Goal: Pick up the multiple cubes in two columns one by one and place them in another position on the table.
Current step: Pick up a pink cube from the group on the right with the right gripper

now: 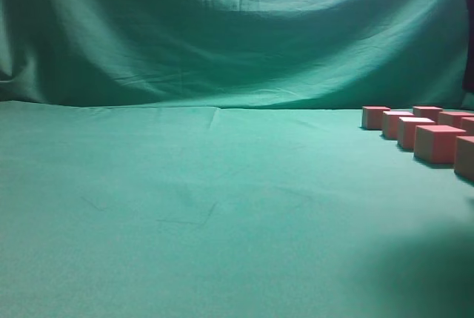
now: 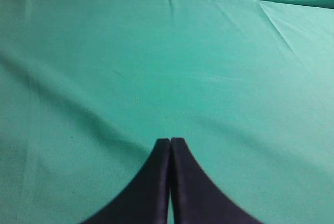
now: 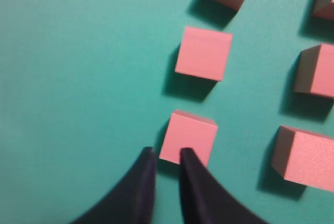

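Observation:
Several pinkish-red cubes stand in two columns on the green table (image 1: 185,207), at the far right of the exterior view, the farthest cube (image 1: 375,117) to the closest full one (image 1: 437,144). In the right wrist view the left column runs from the nearest cube (image 3: 190,136) up past a second cube (image 3: 203,52), and the right column includes a larger-looking cube (image 3: 308,156). My right gripper (image 3: 167,153) hovers over the nearest cube's near left corner, fingers slightly apart with nothing between them. My left gripper (image 2: 170,140) is shut above bare cloth, away from the cubes.
A draped green backdrop (image 1: 222,36) closes off the far side of the table. Wrinkled green cloth stretches left of the cubes. A dark shape, probably the right arm (image 1: 468,58), shows at the right edge of the exterior view.

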Controlling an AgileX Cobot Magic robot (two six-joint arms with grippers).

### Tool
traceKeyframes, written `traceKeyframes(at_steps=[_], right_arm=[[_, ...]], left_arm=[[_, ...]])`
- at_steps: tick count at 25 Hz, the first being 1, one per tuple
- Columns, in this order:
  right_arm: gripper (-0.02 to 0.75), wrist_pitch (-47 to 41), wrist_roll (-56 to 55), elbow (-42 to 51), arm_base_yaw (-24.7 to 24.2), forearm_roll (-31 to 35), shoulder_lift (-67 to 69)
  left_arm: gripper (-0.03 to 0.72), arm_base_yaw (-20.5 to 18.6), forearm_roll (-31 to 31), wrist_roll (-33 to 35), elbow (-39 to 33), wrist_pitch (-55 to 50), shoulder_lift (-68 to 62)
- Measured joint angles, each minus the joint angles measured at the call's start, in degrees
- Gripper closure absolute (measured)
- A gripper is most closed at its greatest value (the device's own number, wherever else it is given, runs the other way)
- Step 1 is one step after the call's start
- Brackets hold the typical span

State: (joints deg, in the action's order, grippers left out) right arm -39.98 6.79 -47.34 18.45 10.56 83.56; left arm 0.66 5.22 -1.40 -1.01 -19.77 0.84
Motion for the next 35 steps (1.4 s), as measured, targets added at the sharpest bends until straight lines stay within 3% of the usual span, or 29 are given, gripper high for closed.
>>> traceKeyframes(at_steps=[6, 12, 22, 26, 28, 35], right_arm=[[0.256, 3.10, 0.00, -0.38, 0.00, -0.50, 3.72], [0.209, 5.09, -0.27, -0.38, 0.00, -0.50, 6.53], [0.209, 6.63, -0.28, -0.38, 0.00, -0.50, 11.53], [0.463, 6.78, -0.39, -0.41, 0.00, -0.50, 11.65], [0.475, 6.08, -0.39, -0.96, 0.00, -0.50, 11.65], [0.475, -13.13, 0.15, -10.79, 0.00, 3.77, 10.77]], left_arm=[[0.688, 0.00, 0.00, 0.00, 0.00, 0.00, 0.00], [0.688, 0.00, 0.00, 0.00, 0.00, 0.00, 0.00], [0.688, 0.00, 0.00, 0.00, 0.00, 0.00, 0.00], [0.688, 0.00, 0.00, 0.00, 0.00, 0.00, 0.00], [0.688, 0.00, 0.00, 0.00, 0.00, 0.00, 0.00], [0.688, 0.00, 0.00, 0.00, 0.00, 0.00, 0.00]])
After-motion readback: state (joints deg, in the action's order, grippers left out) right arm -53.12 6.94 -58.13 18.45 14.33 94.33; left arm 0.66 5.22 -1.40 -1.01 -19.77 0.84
